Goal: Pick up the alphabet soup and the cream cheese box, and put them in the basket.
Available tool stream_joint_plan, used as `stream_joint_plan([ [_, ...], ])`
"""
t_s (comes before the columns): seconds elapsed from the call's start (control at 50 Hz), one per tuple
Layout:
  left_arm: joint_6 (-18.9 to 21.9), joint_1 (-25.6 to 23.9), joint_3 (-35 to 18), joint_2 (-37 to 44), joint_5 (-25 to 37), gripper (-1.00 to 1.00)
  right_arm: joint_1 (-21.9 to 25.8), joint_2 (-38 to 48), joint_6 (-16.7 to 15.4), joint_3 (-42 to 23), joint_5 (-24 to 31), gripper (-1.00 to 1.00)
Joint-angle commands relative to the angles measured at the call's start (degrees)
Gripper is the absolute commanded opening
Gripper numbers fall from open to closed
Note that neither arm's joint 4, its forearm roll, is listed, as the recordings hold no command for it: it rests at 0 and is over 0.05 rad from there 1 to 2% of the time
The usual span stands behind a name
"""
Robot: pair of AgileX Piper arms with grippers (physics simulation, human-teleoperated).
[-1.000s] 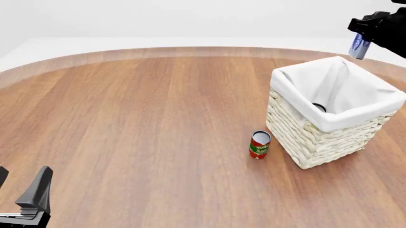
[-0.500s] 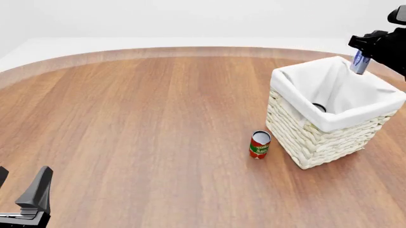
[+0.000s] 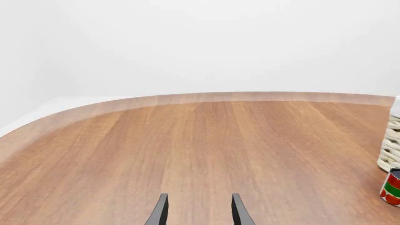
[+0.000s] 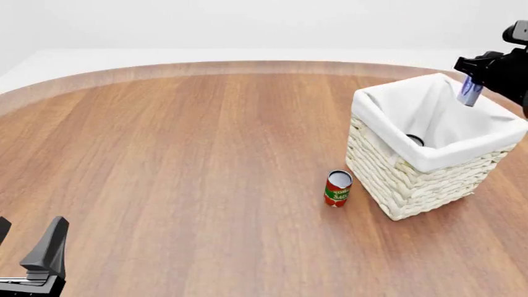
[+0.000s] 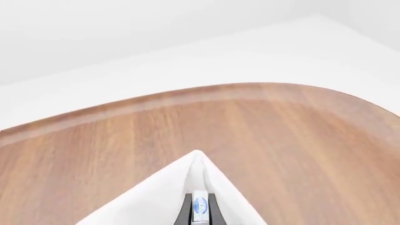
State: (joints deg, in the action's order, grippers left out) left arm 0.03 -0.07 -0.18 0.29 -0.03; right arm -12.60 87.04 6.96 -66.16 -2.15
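My right gripper [image 4: 473,85] is shut on the cream cheese box [image 4: 469,94], a small white and light blue box held on edge just above the far corner of the basket [image 4: 387,179]. In the right wrist view the box [image 5: 200,206] sits between the fingers [image 5: 187,214], over the white liner corner of the basket [image 5: 181,187]. A dark round top [image 4: 415,140] shows low inside the basket; it looks like the alphabet soup, its label hidden. My left gripper [image 4: 29,260] is open and empty at the near left; it also shows in the left wrist view [image 3: 198,213].
A red-and-green labelled can [image 4: 337,188] stands upright just left of the basket's near corner; it also shows in the left wrist view [image 3: 392,187], beside the basket's woven wall [image 3: 391,150]. The round wooden table [image 4: 182,154] stretches to the left.
My right gripper has come down with the cream cheese box, from well above the basket's far rim to just over its far corner. The left arm has not moved.
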Motion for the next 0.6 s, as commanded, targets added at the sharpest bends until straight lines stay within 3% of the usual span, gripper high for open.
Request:
stream_joint_plan([
  [0.02,0.0,0.0,0.0,0.0,0.0,1.0,-1.3,1.5,-0.1,-0.5,-0.5,-1.0],
  [0.6,0.0,0.0,0.0,0.0,0.0,1.0,-1.9,3.5,-0.7,-0.2,-1.3,-1.0],
])
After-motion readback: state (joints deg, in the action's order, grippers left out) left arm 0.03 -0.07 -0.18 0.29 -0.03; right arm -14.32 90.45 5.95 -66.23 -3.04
